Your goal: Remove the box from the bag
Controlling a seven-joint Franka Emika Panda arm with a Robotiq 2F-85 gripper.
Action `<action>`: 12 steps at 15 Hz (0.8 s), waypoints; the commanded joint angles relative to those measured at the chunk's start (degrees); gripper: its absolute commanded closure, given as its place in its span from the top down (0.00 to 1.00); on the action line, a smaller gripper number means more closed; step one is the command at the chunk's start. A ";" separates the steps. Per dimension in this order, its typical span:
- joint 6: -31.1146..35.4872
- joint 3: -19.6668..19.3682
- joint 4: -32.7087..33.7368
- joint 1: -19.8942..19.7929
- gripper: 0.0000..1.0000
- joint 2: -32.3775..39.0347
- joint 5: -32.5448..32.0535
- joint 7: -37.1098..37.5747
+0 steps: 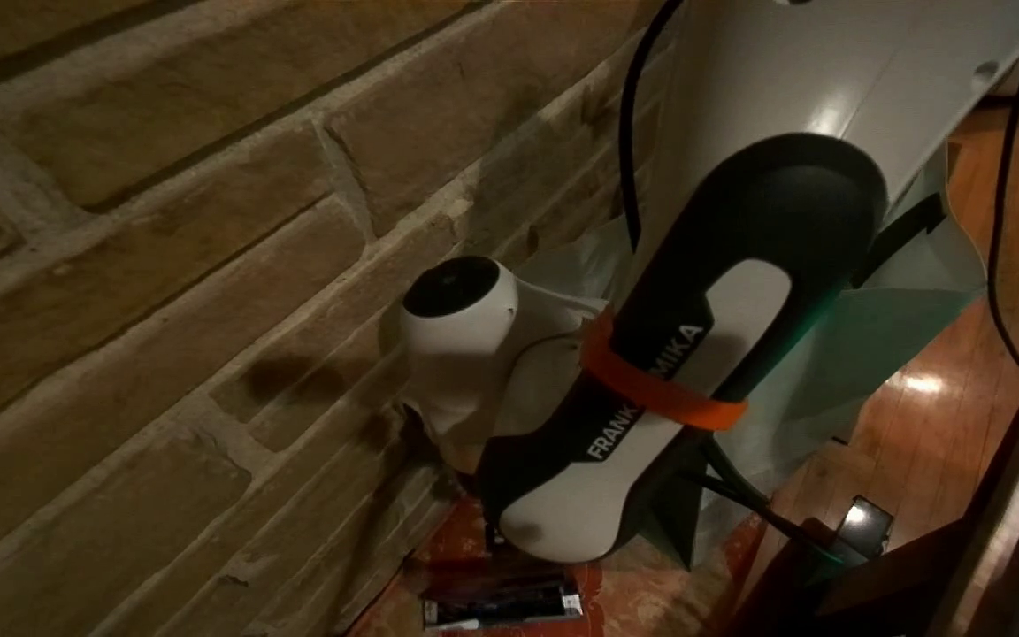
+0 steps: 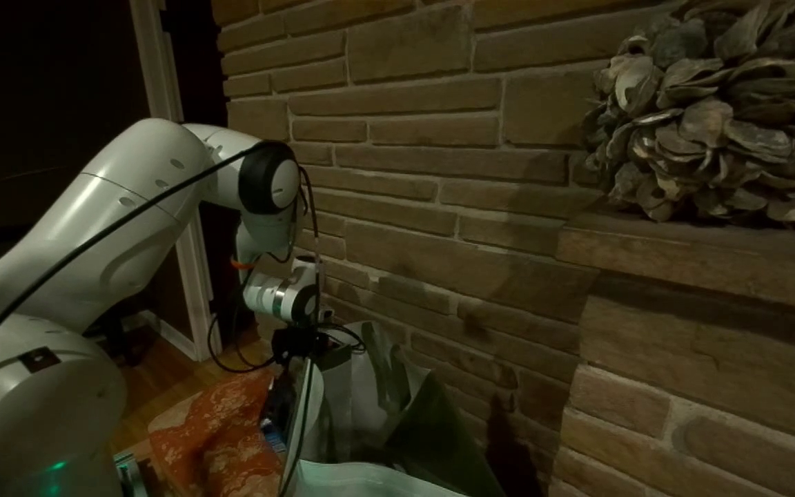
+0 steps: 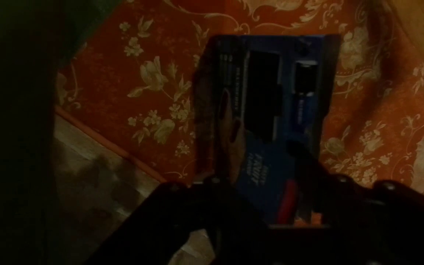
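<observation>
The blue box (image 3: 260, 162) shows in the wrist view with white lettering and a tan snack picture, its long side running away from the gripper. My gripper (image 3: 278, 158) is at the box's near end. Its right finger lies across the box face and the left fingertip is hidden, and the gripper is partly open and still opening. In an exterior view the box (image 2: 275, 428) is tilted below the gripper (image 2: 289, 366), outside the bag (image 2: 349, 442) and beside its edge. The box also shows in an exterior view (image 1: 501, 606), where the arm hides the gripper. The bag (image 1: 837, 389) stands open.
The orange-red floral mat (image 2: 221, 414) lies under the box and also shows in the wrist view (image 3: 156, 95). A brick wall (image 2: 397, 276) stands close to the arm and bag. A stone ledge (image 2: 701, 262) juts out. Loose cables (image 2: 214, 345) hang round the wrist.
</observation>
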 commanded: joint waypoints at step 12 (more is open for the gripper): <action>-13.88 7.62 -17.85 -9.77 1.00 -27.47 8.74 -3.79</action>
